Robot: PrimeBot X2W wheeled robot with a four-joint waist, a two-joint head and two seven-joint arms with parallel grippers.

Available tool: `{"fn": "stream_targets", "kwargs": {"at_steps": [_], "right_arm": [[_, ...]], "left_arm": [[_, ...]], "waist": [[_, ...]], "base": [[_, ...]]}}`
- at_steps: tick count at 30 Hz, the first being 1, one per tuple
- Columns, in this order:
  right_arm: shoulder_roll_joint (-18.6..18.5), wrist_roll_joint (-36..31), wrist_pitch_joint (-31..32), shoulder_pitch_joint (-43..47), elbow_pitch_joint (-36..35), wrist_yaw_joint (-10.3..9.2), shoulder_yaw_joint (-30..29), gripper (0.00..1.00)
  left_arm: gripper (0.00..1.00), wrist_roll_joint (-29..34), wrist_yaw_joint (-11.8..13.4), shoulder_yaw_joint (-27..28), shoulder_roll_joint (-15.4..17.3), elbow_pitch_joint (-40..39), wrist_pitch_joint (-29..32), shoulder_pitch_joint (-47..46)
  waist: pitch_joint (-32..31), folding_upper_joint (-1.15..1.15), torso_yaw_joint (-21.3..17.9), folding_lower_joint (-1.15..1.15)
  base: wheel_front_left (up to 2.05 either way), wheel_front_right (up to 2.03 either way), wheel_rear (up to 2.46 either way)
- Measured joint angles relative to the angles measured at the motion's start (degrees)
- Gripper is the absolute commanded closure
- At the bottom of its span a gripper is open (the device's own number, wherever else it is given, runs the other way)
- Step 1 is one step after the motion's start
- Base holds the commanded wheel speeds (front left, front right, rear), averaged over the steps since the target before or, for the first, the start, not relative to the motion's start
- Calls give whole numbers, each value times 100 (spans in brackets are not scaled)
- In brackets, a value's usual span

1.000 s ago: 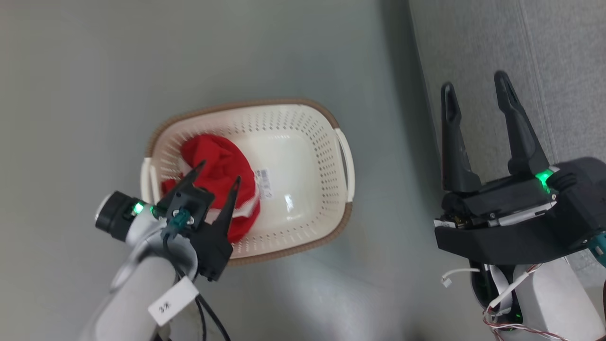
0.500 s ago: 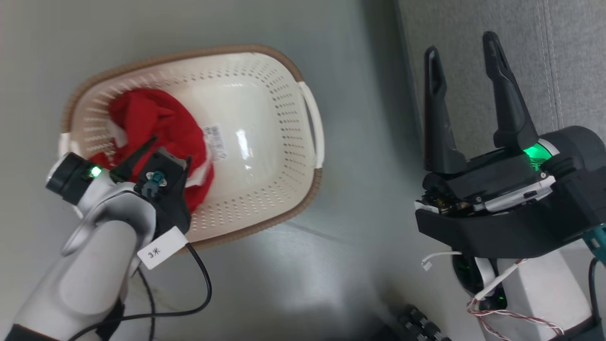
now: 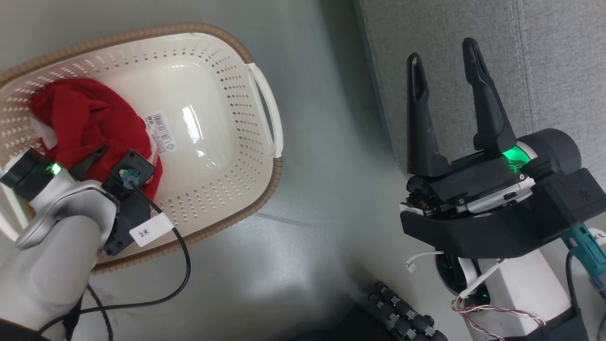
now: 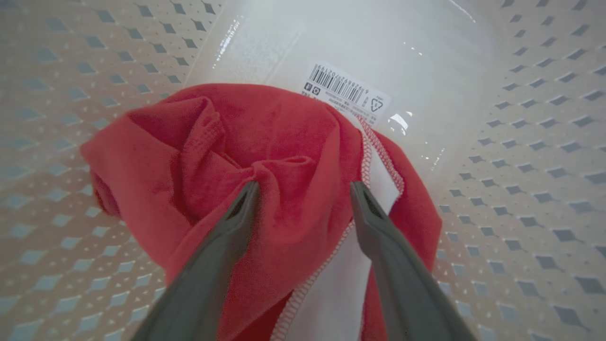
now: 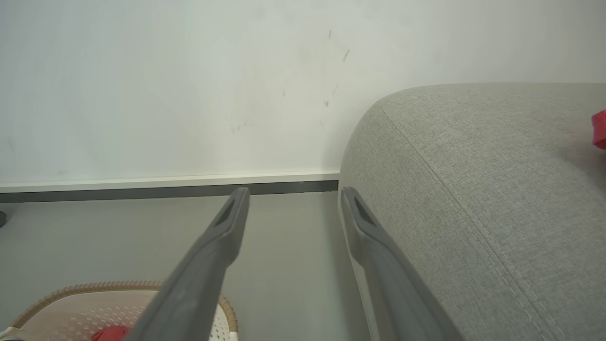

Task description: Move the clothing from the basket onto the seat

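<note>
Clothing, a crumpled red garment with white trim, lies in the basket, bunched against one end and partly covering the barcode sticker on the base. The rest of the basket's base is bare. The left gripper is down inside the basket with its fingers spread. The tips sit at the cloth on either side of a raised fold, and nothing is pinched yet.

The step in hand looks like the grasp itself: picking up the garment that remains in the basket. The next move calls for bringing the fingers together on that fold, deep enough to catch more than a single thin layer. After that comes a lift high enough to clear the perforated wall and brown rim before swinging across.

The basket stands on the grey floor, near the seat but apart from it. The right gripper hangs beside the seat's front edge, fingers spread and holding nothing. In the right wrist view a red scrap shows on top of the seat at the picture's edge, probably a garment already moved, though too little shows to be sure.
</note>
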Motion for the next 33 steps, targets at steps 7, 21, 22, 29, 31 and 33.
{"fn": "stream_targets", "kwargs": {"at_steps": [7,21,22,29,31,33], "right_arm": [[12,104,-122,-11,171,0,22,0],[20,289,-293,-104,443,-15,-13,0],[20,283,-294,-104,465,-15,-25,0],[20,200,-302,-107,627,-15,-99,0],[20,170,-320,-107,684,-15,-114,0],[19,144,-343,-106,715,-15,-135,0]], "left_arm": [[25,198,0,-141,15,389,343,-140],[100,-157,129,101,-469,726,204,-202],[100,-229,145,151,-535,726,141,-199],[100,-613,212,415,-924,692,-392,-101],[100,-739,218,512,-1013,669,-568,-79],[100,-961,245,670,-1118,628,-753,-20]], "waist": [[66,0,-135,0],[-128,0,-25,0],[-151,0,-3,0],[-366,-1,192,0],[-444,0,254,0],[-533,-1,317,-1]], "base": [[0,0,0],[0,0,0],[0,0,0],[0,0,0],[0,0,0],[0,0,0]]}}
